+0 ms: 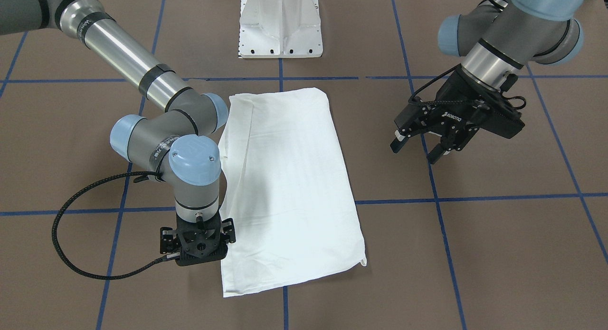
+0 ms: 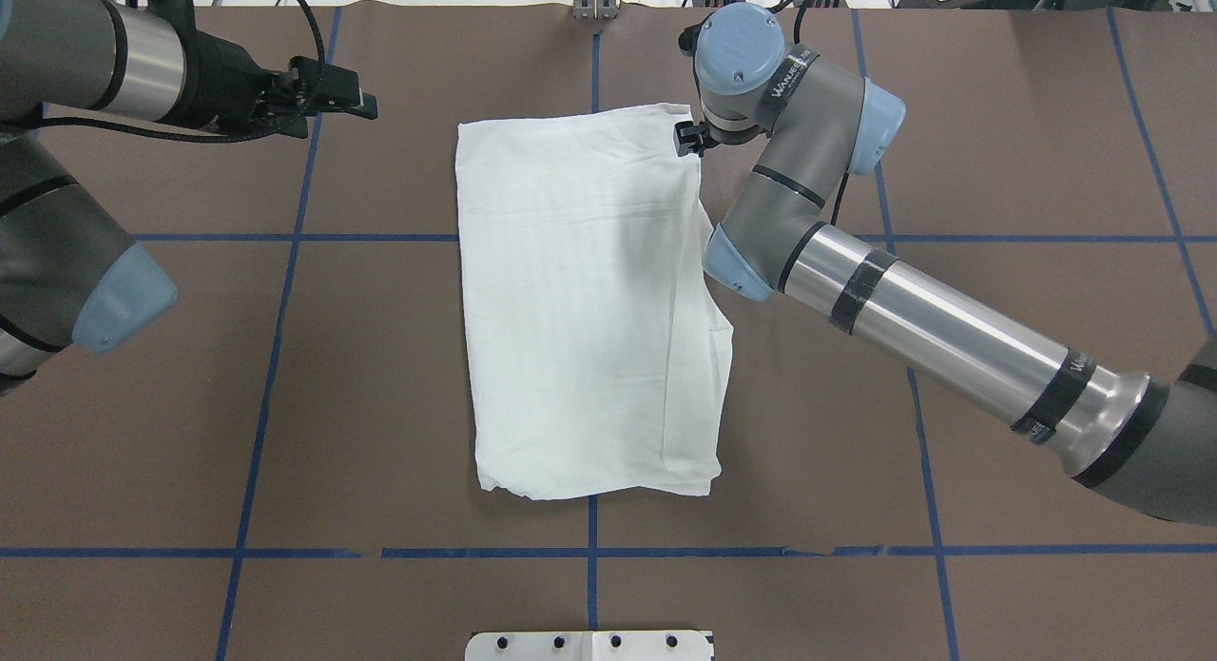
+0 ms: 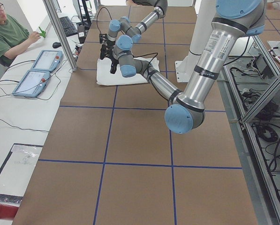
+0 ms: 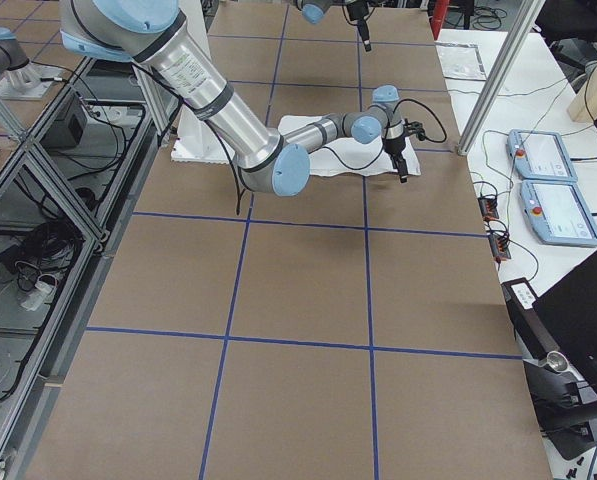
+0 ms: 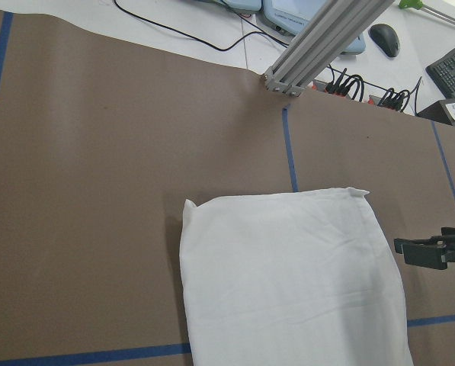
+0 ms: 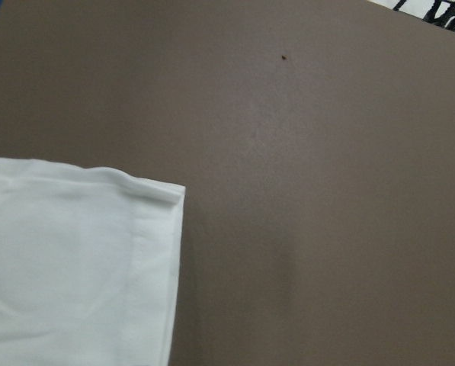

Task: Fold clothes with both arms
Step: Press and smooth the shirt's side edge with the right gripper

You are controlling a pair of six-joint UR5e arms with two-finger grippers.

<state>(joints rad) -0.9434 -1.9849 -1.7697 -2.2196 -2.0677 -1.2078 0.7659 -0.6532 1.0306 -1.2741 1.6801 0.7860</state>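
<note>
Right gripper sits nearest the front camera, pointing down at a tilt beside the shirt's 8 o'clock corner. You see only its back there, so you cannot tell whether its jaws are apart or together, nor whether it touches cloth. Overhead, that same corner lies at the shirt's 1 o'clock, the end far from the robot.

The shirt lies flat on the table, near its middle, folded to a long strip with no sleeves showing. I judge a crosswise fold is due, and the right gripper is posted at a corner it would need to lift. Left gripper hangs raised and tilted, well apart from the shirt at its 10 o'clock overhead. Its jaws are spread and empty, and it is likely waiting clear of the cloth.

The front and left views show you that gap; overhead gives it side-on. Only the right wrist view shows the stitched hem corner. Only overhead shows the uneven layers along the 3 o'clock edge.
</note>
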